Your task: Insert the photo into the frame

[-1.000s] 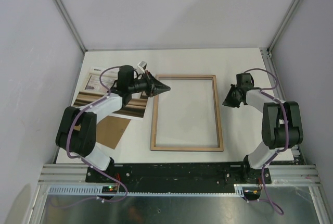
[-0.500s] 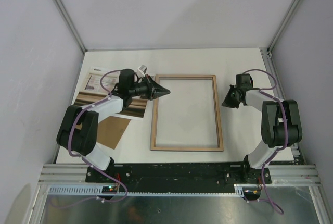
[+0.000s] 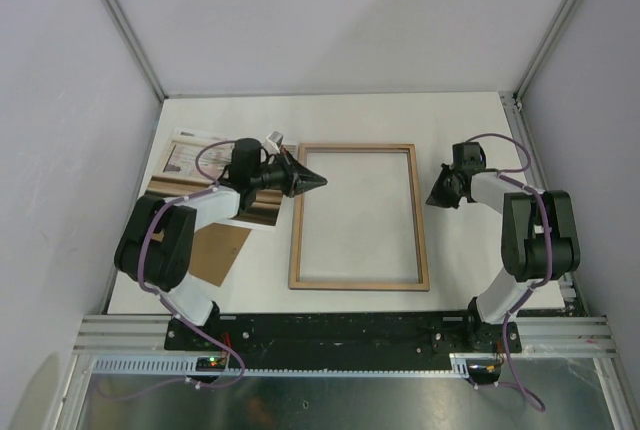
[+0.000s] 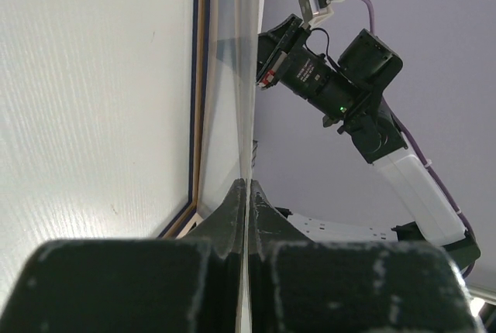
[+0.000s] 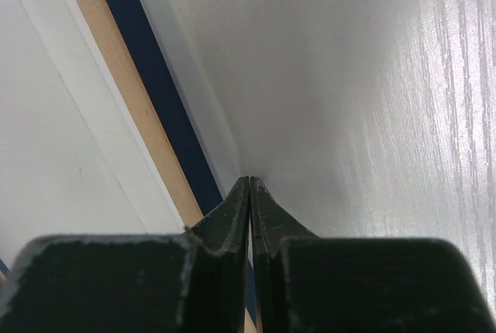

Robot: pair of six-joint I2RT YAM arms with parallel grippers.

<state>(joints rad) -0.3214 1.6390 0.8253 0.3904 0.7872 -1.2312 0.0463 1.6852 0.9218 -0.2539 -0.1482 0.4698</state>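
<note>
The frame (image 3: 422,240) lies flat mid-table, light wood back up; its navy edge shows in the left wrist view (image 4: 194,77) and the right wrist view (image 5: 147,70). My left gripper (image 3: 322,181) is over the frame's far left corner, shut on the edge of a thin clear pane (image 4: 232,77), seen edge-on between its fingers (image 4: 248,184). My right gripper (image 3: 430,200) is at the frame's right side, shut (image 5: 249,180) on nothing. The photo (image 3: 183,160) lies picture up at the left, partly under the left arm.
A brown cardboard backing board (image 3: 215,250) lies at the near left, by the photo. The enclosure's walls stand close on the left, right and far sides. The right arm (image 4: 364,62) shows across the pane in the left wrist view.
My left gripper has moved slightly lower and the left arm's elbow has moved slightly in toward the middle. The right arm has hardly moved.
</note>
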